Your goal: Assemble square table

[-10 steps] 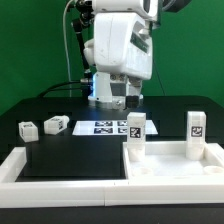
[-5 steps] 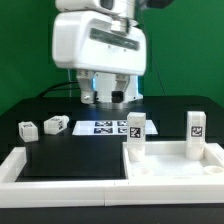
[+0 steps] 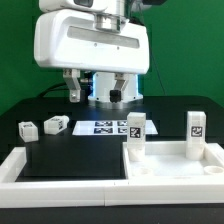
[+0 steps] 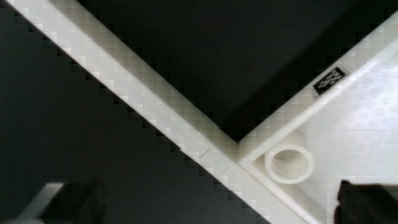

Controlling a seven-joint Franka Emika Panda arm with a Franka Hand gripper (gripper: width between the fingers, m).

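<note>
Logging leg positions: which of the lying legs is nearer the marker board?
The leg on the exterior view's right of the pair, beside the marker board; the other leg lies farther off.

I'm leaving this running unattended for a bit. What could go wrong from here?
1. The open claw hangs over the table top's corner socket, right beside the white bar; coming down, a finger might catch the bar or rim.
2. Two upright legs stand on the top; the arm could knock one over.
3. Two loose legs lie on their sides and may roll when gripped.
</note>
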